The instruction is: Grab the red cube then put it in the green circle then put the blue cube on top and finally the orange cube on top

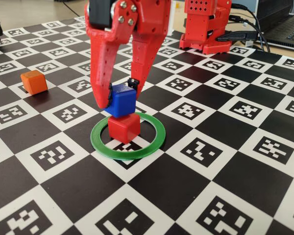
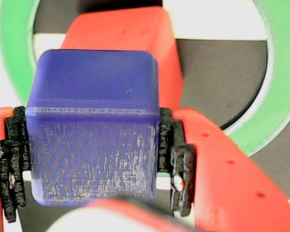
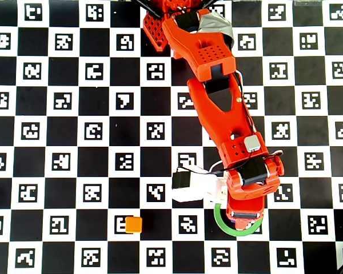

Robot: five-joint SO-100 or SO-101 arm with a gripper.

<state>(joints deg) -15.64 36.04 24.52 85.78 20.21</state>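
Checkered marker board (image 1: 225, 161) spreads under me, with the green circle (image 1: 154, 142) lying flat and the red cube (image 1: 123, 128) inside it. My gripper (image 1: 121, 94) is clamped on the blue cube (image 1: 122, 101) — resting right atop the red — while the orange cube (image 1: 34, 82) sits well apart at ten o'clock in the fixed view.

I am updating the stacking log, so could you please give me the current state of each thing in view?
Red cube: upright inside the green ring, bottom of the stack.
Blue cube: clamped in the gripper, sitting on or just above the red cube.
Orange cube: loose on the board, untouched.
Green ring: flat on the board.
Gripper: shut on the blue cube.
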